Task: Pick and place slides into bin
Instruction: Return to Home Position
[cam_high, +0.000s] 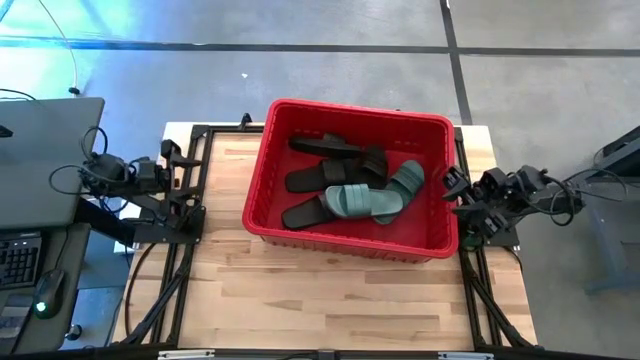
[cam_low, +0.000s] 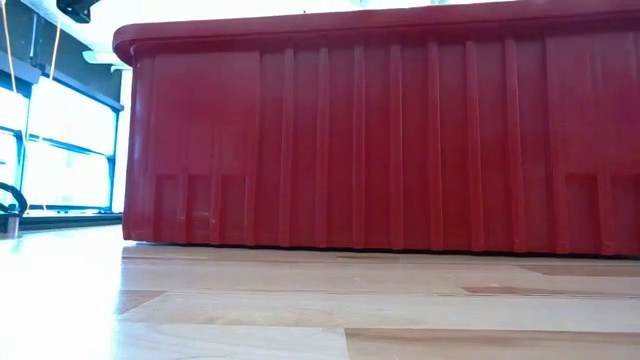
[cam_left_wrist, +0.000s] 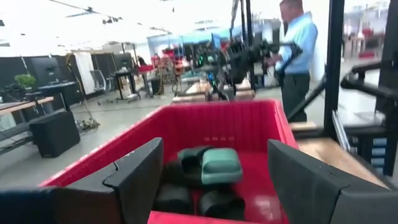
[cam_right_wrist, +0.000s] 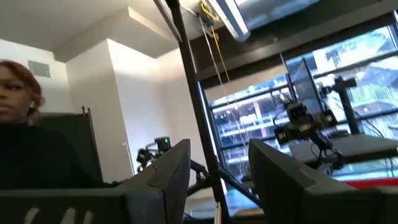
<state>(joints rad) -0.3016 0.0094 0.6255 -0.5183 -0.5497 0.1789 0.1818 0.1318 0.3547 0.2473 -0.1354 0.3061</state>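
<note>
**Return to home, all views.** The bin (cam_high: 360, 108) stands mid-table, its far rim near the table's (cam_high: 330, 300) back edge. The slides lie piled inside it: black slides (cam_high: 335, 148) towards the back and left, two green slides (cam_high: 362, 202) towards the right wall. None shows on the bare wood around the bin. The low view is filled by the bin's ribbed red wall.

The left claw (cam_left_wrist: 214, 163) is released, its fingers (cam_left_wrist: 137, 180) spread wide. It sits beside the bin's left wall, level with the rim and facing across the pile. The left arm is folded at the table's left edge. The right claw (cam_right_wrist: 219, 155) is likewise released and holds nothing. It is tilted up towards the room, and the right arm is folded at the right edge, just beside the bin's right wall. A person (cam_left_wrist: 295, 56) stands well beyond the table.

**Judgement:** placing looks complete and only the retreat is left. To do it well:
- Keep both claws released and empty
- Draw each arm back on its own side, away from the rim, so that no finger catches the slotted wall or nudges the bin
- Move slowly near the side cables
- Settle the arms symmetrically, clear of the table's middle
</note>
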